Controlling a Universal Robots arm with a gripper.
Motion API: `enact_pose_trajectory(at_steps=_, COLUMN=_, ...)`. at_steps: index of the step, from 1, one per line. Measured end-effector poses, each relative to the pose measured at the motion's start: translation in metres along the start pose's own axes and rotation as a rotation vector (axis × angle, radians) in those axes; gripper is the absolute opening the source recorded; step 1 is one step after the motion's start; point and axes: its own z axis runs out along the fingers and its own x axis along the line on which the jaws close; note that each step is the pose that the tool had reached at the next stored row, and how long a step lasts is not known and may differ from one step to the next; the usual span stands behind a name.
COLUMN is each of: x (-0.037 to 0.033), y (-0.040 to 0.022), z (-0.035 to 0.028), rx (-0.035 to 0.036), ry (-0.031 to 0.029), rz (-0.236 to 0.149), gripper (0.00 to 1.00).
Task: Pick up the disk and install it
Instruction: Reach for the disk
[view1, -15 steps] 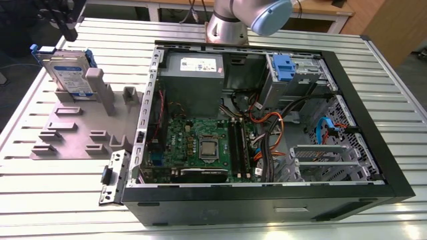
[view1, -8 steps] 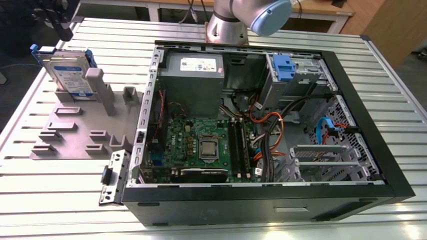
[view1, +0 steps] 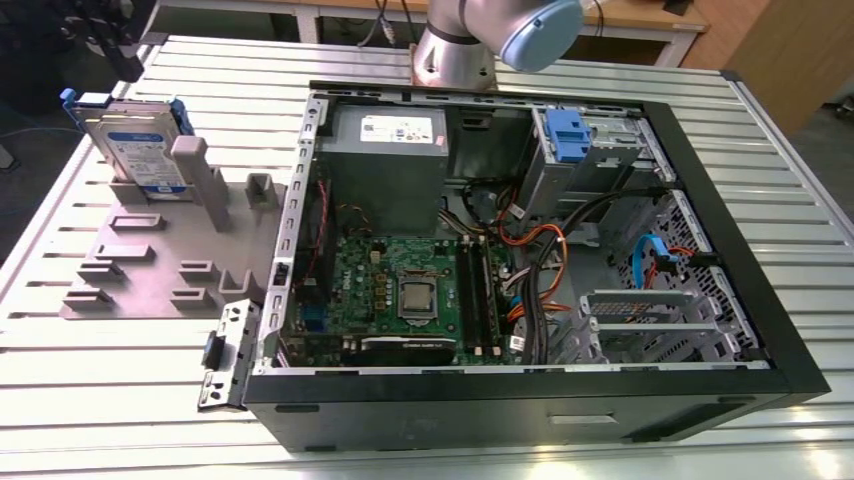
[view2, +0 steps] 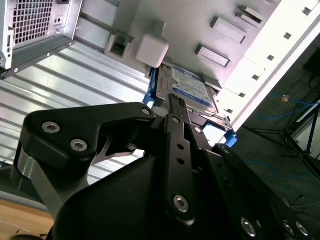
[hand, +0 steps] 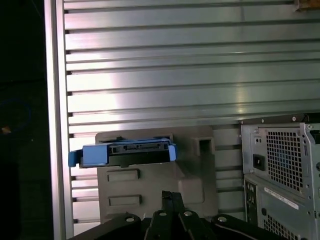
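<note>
Standing on edge in a grey holder on the tabletop, the disk in its blue frame, at ten o'clock from the open computer case in the exterior view, gripper clenched on nothing, apart from the disk.

Strong glare whitens the slatted table and grey fixture, while surroundings fall dark.

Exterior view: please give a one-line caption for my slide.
Disk upright in grey holder beside the open computer case.
</note>
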Motion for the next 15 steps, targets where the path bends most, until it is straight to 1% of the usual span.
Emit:
enact_pose_trajectory(at_steps=3, x=0.0079, y=0.0031, z=0.0006, rx=0.0001, ry=0.0006, rz=0.0, gripper=0.11)
enact_pose_trajectory(at_steps=6, x=0.0167, y=0.0088, z=0.0023, rx=0.0001, ry=0.0011, rz=0.0, gripper=0.11)
enact_pose_trajectory(at_steps=9, x=0.0259, y=0.0132, z=0.0047, rx=0.0002, ry=0.0017, rz=0.0, gripper=0.11)
enact_pose_trajectory(at_steps=12, x=0.0397, y=0.0174, z=0.0093, rx=0.0016, ry=0.0014, rz=0.0, gripper=0.11)
enact_pose_trajectory(at_steps=15, x=0.0533, y=0.0176, z=0.0131, rx=0.0026, ry=0.0014, rz=0.0, gripper=0.11)
